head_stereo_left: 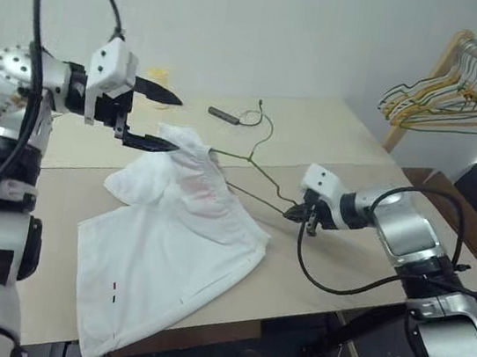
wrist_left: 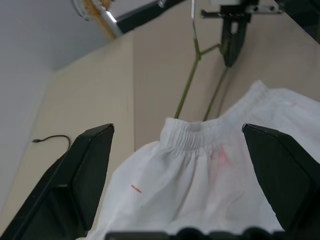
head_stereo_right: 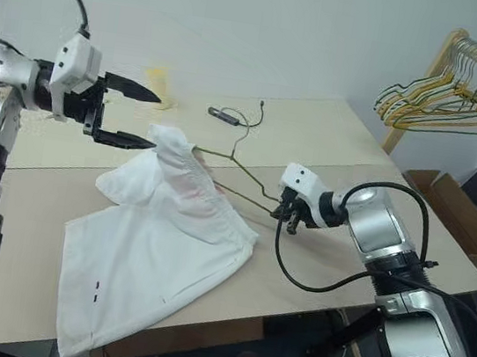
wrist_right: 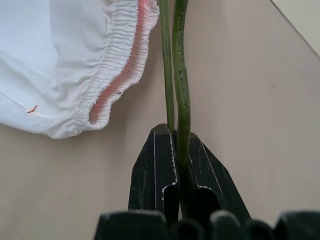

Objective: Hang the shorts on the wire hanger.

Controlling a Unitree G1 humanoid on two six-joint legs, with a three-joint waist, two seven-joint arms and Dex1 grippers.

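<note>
a: what does the right wrist view add?
b: right gripper (wrist_right: 176,150) clamped on the wire hanger (wrist_right: 179,75), shorts (head_stereo_left: 171,249) just beside.
a: left gripper (head_stereo_left: 158,118)?
b: raised, wide open, empty, at the waistband.

Open left end effector (wrist_left: 182,165) frames the shorts (wrist_left: 210,190) threaded on the wire hanger (wrist_left: 192,80).

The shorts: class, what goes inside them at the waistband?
The wire hanger, pinched by the right gripper, runs into the waistband of the shorts; how far it reaches inside is hidden by cloth.
</note>
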